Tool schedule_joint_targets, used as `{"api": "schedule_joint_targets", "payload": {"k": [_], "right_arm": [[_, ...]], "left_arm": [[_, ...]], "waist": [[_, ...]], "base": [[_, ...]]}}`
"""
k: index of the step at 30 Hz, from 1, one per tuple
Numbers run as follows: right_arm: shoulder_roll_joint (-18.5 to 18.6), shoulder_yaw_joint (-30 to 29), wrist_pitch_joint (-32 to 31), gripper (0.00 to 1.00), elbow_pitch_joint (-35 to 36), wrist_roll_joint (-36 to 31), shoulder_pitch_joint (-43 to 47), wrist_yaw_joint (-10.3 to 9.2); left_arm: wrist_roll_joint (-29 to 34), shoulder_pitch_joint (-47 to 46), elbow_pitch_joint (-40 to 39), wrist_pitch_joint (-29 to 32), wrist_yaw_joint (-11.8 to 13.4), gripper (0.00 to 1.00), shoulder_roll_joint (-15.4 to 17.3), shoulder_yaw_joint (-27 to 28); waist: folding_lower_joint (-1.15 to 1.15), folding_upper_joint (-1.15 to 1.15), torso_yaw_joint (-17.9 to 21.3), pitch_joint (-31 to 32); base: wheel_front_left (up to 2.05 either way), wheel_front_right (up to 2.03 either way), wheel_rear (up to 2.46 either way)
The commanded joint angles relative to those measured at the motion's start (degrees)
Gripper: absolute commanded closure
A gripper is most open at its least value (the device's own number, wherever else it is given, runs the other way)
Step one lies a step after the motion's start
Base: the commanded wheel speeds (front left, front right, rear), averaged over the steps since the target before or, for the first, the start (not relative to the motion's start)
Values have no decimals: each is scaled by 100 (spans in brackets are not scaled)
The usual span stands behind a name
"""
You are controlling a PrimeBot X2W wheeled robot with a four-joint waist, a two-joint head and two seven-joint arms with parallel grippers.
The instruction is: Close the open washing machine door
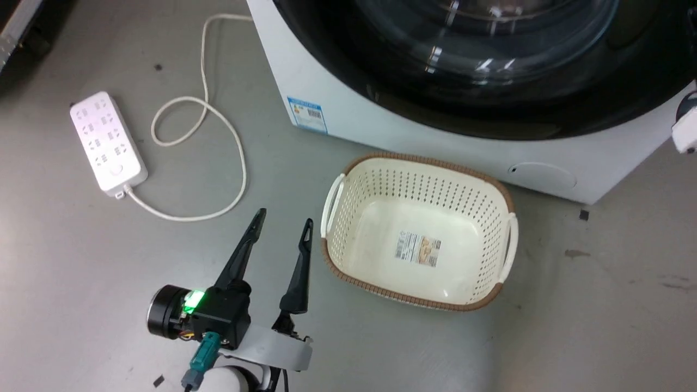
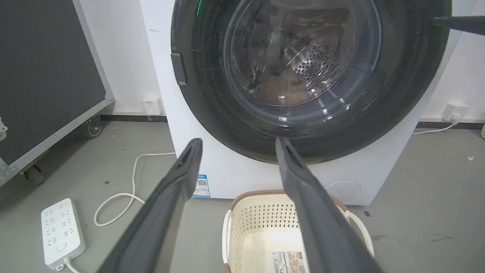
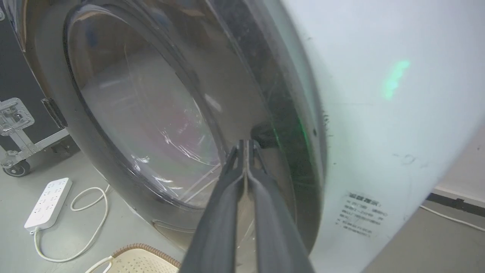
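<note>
The washing machine door (image 1: 490, 65), round and black with a bulging glass window, lies flat against the front of the white washing machine (image 1: 337, 98). In the left wrist view the door (image 2: 303, 76) shows the steel drum through its glass. My right gripper (image 3: 246, 143) is shut, with its tips against the black rim on the door's (image 3: 144, 113) right side. The same gripper (image 2: 439, 21) shows as a dark finger at the door's upper right edge. My left gripper (image 1: 285, 218) hangs open and empty over the floor, short of the machine and left of the basket.
A cream perforated basket (image 1: 381, 185) stands on the floor right in front of the machine. A white power strip (image 1: 108, 142) and its looped cord (image 1: 218, 125) lie to the left. A black wheeled case (image 2: 45, 76) stands further left.
</note>
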State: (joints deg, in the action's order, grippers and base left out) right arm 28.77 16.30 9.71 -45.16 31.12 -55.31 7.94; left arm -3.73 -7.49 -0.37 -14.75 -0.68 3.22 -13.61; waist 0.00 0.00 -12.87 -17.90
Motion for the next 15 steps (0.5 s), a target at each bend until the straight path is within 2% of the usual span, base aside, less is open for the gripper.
{"api": "schedule_joint_targets", "payload": {"k": [1,6,12,13,14,15], "right_arm": [[60,99,176,0,44,101,248,-45],[-71,304,412,0,373,301,1044,-45],[-232,209,512,0,938,295,2032,-45],[-298,78,523,0,1284,141,2453,-45],[-298,78,523,0,1284,141,2453,-45],[-375,-193,526,0,1814,-189,2881,-45]], "left_arm": [[-26,10,39,-25,-18,0,-1,87],[-81,209,128,-25,-33,0,52,319],[-138,480,235,-25,-44,0,101,539],[-165,609,263,-25,-63,0,109,598],[-165,609,263,-25,-63,0,109,598],[-182,723,292,-25,-96,0,126,642]], "waist": [[0,0,83,273],[0,0,265,800],[0,0,503,1340],[0,0,591,1512],[0,0,591,1512],[0,0,669,1654]], "base": [[0,0,0],[0,0,0],[0,0,0],[0,0,0],[0,0,0],[0,0,0]]}}
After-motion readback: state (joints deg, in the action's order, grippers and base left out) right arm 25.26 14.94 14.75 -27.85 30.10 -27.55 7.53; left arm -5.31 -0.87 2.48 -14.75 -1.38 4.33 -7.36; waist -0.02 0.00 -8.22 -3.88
